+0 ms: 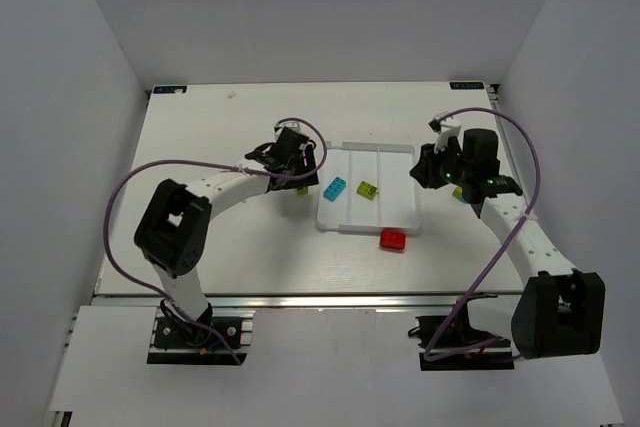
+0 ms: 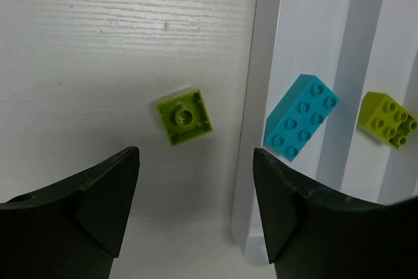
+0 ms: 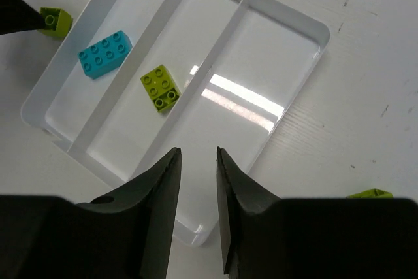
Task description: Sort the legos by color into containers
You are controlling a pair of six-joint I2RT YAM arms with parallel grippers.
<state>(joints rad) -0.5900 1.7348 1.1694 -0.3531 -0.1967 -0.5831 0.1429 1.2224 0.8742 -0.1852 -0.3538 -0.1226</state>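
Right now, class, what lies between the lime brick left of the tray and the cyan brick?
Bare table, then the tray's white rim; the left wrist view shows it.

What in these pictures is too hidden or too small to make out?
- Top view: a half-covered brick beside the tray lies mostly under the right arm; colour uncertain.
- Right wrist view: a lime brick shows only a sliver behind the jaws' housing.
- Top view: the red brick is too small to tell whether it touches the tray.

Left pincer spread wide, empty; right pincer nearly closed, a slim gap, empty; both point downward.
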